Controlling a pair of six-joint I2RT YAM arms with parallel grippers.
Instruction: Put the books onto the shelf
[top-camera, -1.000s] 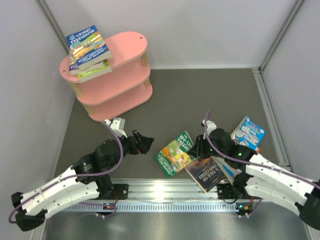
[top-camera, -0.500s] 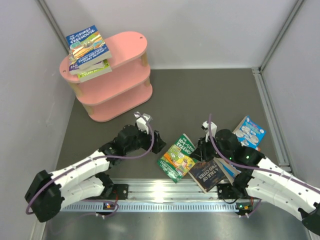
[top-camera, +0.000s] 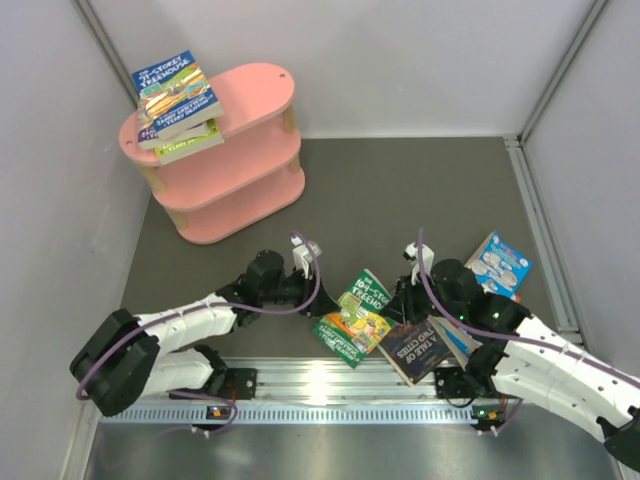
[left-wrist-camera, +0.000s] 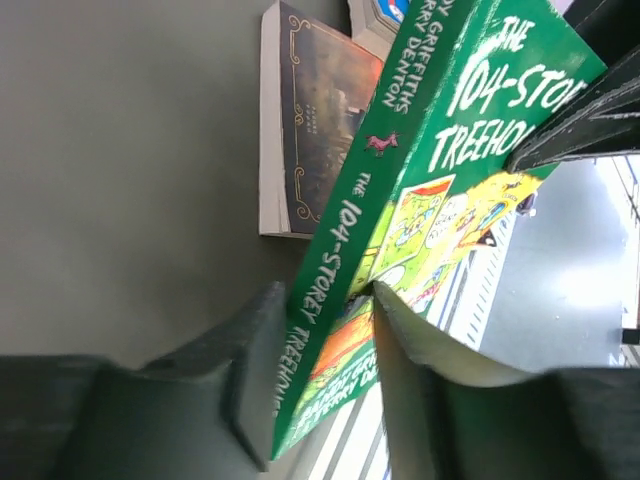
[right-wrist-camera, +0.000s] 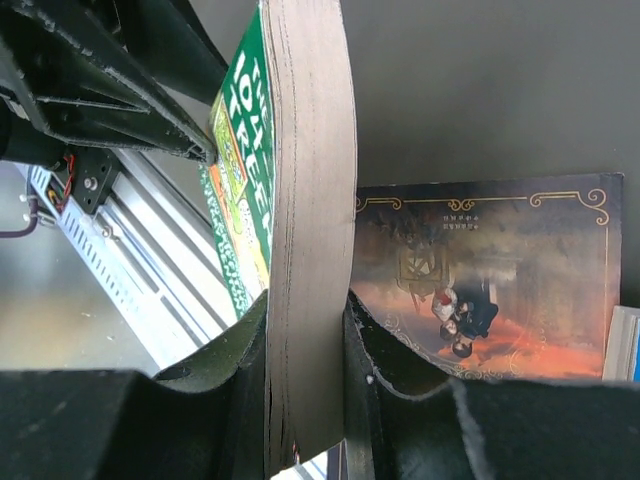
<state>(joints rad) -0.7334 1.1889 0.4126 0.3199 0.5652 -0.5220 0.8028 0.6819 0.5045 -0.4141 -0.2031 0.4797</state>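
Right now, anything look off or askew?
Yes. The green Treehouse paperback stands on edge with both arms on it: right gripper clamped on its page edge, left gripper straddling its spine. On the pink three-tier shelf, the stacked paperbacks sit fanned, overhanging the top board's end.

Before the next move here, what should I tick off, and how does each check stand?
1. Right gripper clamped on the green book at its page edge: ok.
2. Left gripper straddling that book at its spine: ok.
3. Left jaws fully closed on it: cannot tell.
4. Only one arm holding the book: not ok, both are on it.
5. Book lifted free of the dark book: cannot tell.
6. Free space on the shelf top board beside the stacked books: ok.
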